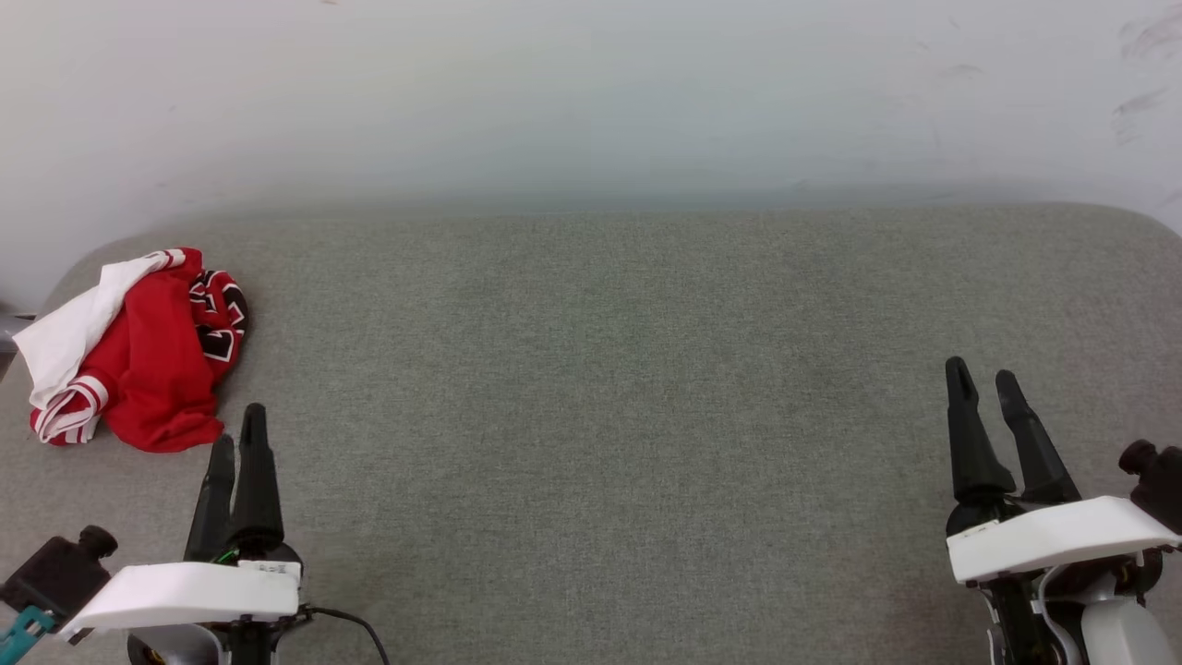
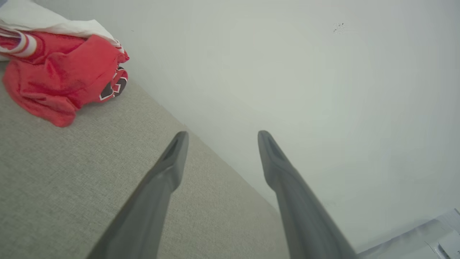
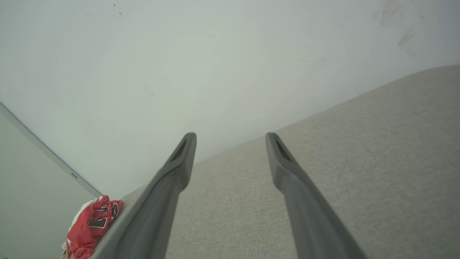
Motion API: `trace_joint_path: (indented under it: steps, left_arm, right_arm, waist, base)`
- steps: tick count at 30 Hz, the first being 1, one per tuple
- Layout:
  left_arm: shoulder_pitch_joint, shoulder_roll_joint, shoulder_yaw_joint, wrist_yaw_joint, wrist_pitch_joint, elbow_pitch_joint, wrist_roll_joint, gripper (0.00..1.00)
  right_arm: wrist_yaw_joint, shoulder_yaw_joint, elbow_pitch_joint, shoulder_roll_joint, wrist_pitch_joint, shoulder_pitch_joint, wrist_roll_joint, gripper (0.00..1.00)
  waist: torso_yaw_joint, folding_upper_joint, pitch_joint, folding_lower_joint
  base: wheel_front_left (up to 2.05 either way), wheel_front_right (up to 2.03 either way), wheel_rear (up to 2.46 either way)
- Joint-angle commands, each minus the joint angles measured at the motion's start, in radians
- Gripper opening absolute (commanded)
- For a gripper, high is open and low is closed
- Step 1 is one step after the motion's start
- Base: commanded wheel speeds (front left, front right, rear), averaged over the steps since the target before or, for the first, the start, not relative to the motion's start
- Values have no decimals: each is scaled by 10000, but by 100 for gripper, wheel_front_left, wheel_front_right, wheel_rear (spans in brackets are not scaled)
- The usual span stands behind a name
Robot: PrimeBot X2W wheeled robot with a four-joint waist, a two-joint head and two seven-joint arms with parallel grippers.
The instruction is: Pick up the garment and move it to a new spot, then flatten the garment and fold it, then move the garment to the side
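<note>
Wide open and empty at the left gripper (image 1: 238, 429), fingers spread over bare grey tabletop (image 1: 600, 369). Same at the right gripper (image 1: 981, 372): spread wide, holding nothing.

Just ahead of the left gripper and mostly to its left, near but not touching: the garment (image 1: 148, 360). Bunched in a red heap, with a white sleeve thrown over the far-left side and a scrap of black-and-white print almost straight ahead of the fingers. Well apart from the right gripper, far off to its left. Not yet picked up, so probably the very first reach.

Most likely to go wrong in the grab itself. Closing on the top fold alone would lift one layer and drag the rest, leaving a twisted bundle that is hard to flatten. Coming in low from the right could shove the heap further left, where the tabletop seems to end, and tip it over the edge. Pinching too deep might catch the tabletop's fabric cover as well. Hard to tell from the crumple where collar and hem lie.
</note>
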Motion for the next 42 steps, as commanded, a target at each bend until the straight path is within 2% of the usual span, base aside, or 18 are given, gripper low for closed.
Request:
trace_joint_path:
  steps: [1, 10, 18, 24, 33, 37, 42]
  left_arm:
    - [-7, 25, -66, -24, -98, -272, 460, 100]
    - [134, 27, -787, 226, -363, -912, 2679, 100]
    - [351, 63, -1425, 460, -578, -1052, 4295, 100]
    - [408, 352, -1969, 881, -731, -990, 5300, 100]
    - [424, 980, -2974, 1699, -952, -972, 6353, 100]
    - [392, 1107, -3318, 2021, -1042, -1000, 6490, 100]
    - [434, 940, -3182, 2027, -1128, -1110, 6234, 100]
  right_arm:
    - [0, 82, -222, -10, -127, -283, -516, 100]
    - [0, 493, -367, -9, -393, -258, -2674, 100]
    - [0, 489, -485, -9, -614, -203, -3626, 100]
    - [-1, 546, -332, -7, -764, -242, -4269, 100]
    - [-1, 681, -420, -7, -982, -280, -5213, 100]
    - [-1, 721, -263, -6, -1072, -268, -5052, 100]
    - [-1, 727, -260, -6, -1159, -291, -4955, 100]
  waist:
    - [1, -1, 2, 0]
    - [2, -1, 10, 0]
    - [-30, -1, 31, 0]
    - [-62, -1, 48, 0]
    - [-98, -1, 108, 0]
    - [-110, -1, 140, 0]
    - [-118, -1, 177, 0]
  base:
    - [0, 0, 0]
    - [0, 0, 0]
    - [0, 0, 0]
    - [0, 0, 0]
    - [0, 0, 0]
    - [0, 0, 0]
    - [0, 0, 0]
